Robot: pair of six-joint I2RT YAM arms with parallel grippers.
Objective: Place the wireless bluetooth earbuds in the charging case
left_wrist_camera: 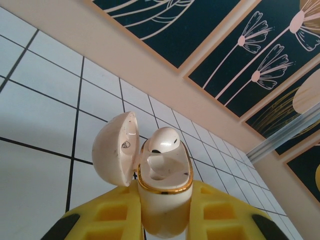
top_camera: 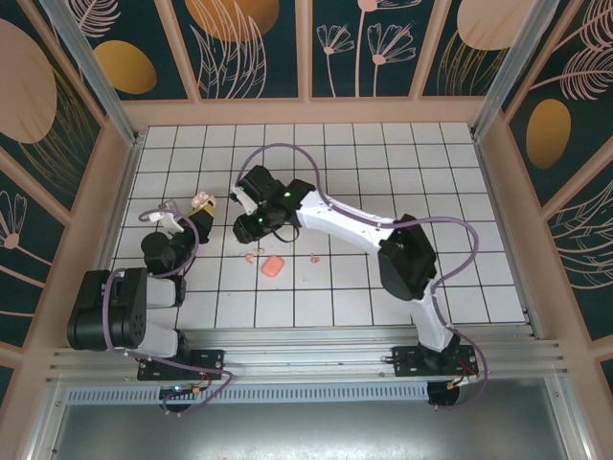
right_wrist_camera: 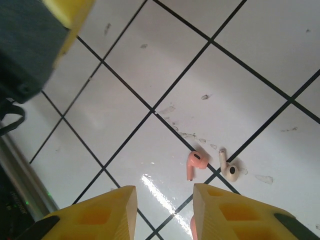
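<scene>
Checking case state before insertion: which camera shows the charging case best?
Left wrist. The charging case sits close up, centre frame: lid open to the left, gold rim and interior visible, body clamped in the jaws of the left gripper. Top external gives a small pale blob at that gripper.

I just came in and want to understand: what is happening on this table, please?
The left end effector is shut on the charging case, its lid swung open; one pale bud seems to sit inside. The right end effector hovers open above the tiles, with a pink earbud and a white earbud lying close together just ahead of it, neither picked up yet.
</scene>
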